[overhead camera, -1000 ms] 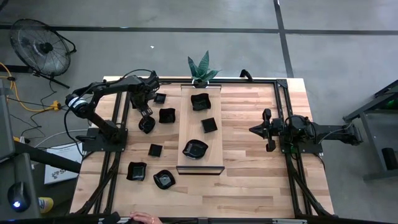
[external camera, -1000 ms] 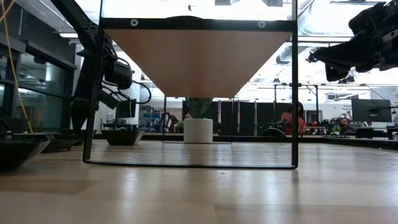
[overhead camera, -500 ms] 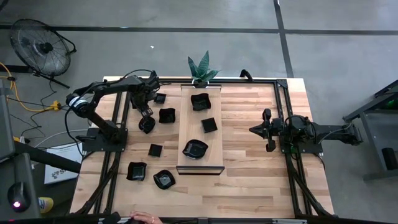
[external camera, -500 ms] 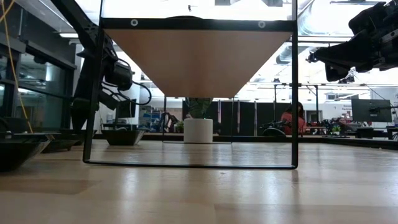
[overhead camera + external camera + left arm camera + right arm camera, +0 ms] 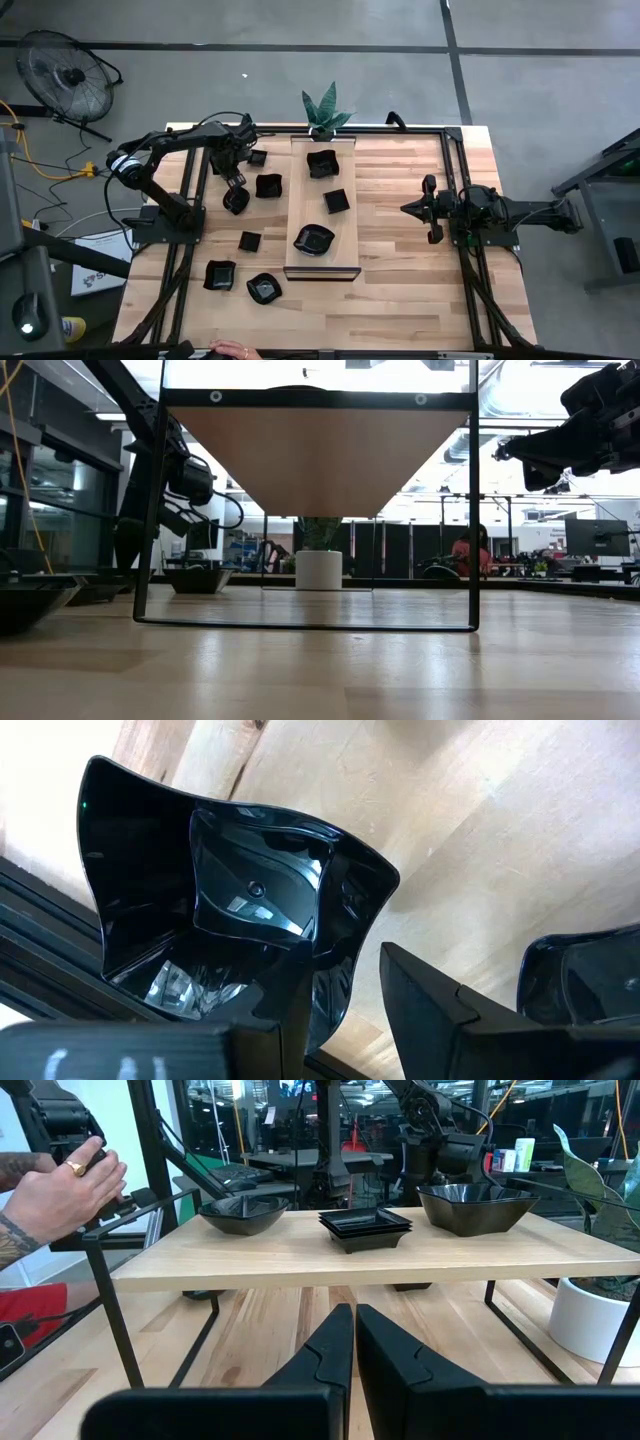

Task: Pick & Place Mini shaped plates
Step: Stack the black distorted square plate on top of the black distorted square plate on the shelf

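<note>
From above, nothing has shifted across the last second: the left hand [image 5: 236, 190] hangs in the same spot over the table's [image 5: 400, 220] far-left part, its part-open fingers astride the rim of a wavy-rimmed black plate [image 5: 236, 201] on the wood. That stillness suggests a pause before the grasp, with the plate not yet lifted. Three plates sit on the raised pale board [image 5: 352, 215]: a flower-shaped one [image 5: 322, 163] at the far end, a small square one [image 5: 336, 201] in the middle and a wide one [image 5: 314, 239] near the front. Five more lie on the table left of the board. The right hand [image 5: 431, 208] waits well apart over the right half.

The low view is likewise unchanged. It looks under the board's black frame [image 5: 152, 510] across bare blond planks to a white plant pot [image 5: 319, 570] and an open workshop where a seated person [image 5: 472, 555] shows far back.

In the left wrist view the fingers [image 5: 425, 1010] stand apart astride the glossy rim of the plate [image 5: 240, 910], with wood grain close behind.

The right wrist view shows its fingers [image 5: 325, 1350] pressed together, holding nothing, facing the board and its three plates. A person's hand [image 5: 60, 1190] with a ring rests at the frame's edge.
</note>
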Available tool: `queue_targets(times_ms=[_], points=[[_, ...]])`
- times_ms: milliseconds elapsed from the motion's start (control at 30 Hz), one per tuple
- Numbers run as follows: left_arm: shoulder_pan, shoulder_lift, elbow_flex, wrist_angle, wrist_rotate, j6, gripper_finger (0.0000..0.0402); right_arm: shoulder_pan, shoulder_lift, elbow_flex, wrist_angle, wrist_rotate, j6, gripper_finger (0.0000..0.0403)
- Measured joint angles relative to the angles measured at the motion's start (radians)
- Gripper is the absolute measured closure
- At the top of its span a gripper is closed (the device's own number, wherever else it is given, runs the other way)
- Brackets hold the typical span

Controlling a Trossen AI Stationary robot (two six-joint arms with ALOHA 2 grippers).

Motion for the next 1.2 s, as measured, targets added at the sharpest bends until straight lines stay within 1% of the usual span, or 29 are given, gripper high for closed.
queue_targets(times_ms=[700,800,1067,1133,1200], points=[[0.0,0.0,0.0,-0.002,-0.001,0.0,0.0289,0.0,0.0,0.0,0.0,0.0,0.0,0.0391],[0.0,0.0,0.0,-0.002,-0.001,-0.001,0.0306,0.0,0.0,0.0,0.0,0.0,0.0,0.0391],[0.0,0.001,0.0,-0.004,-0.002,-0.001,0.0379,0.0,0.0,0.0,0.0,0.0,0.0,0.0391],[0.0,0.001,0.0,-0.005,-0.006,-0.001,0.0393,0.0,0.0,0.0,0.0,0.0,0.0,0.0391],[0.0,0.001,0.0,-0.007,-0.007,0.0,0.0398,0.0,0.0,0.0,0.0,0.0,0.0,0.0391]])
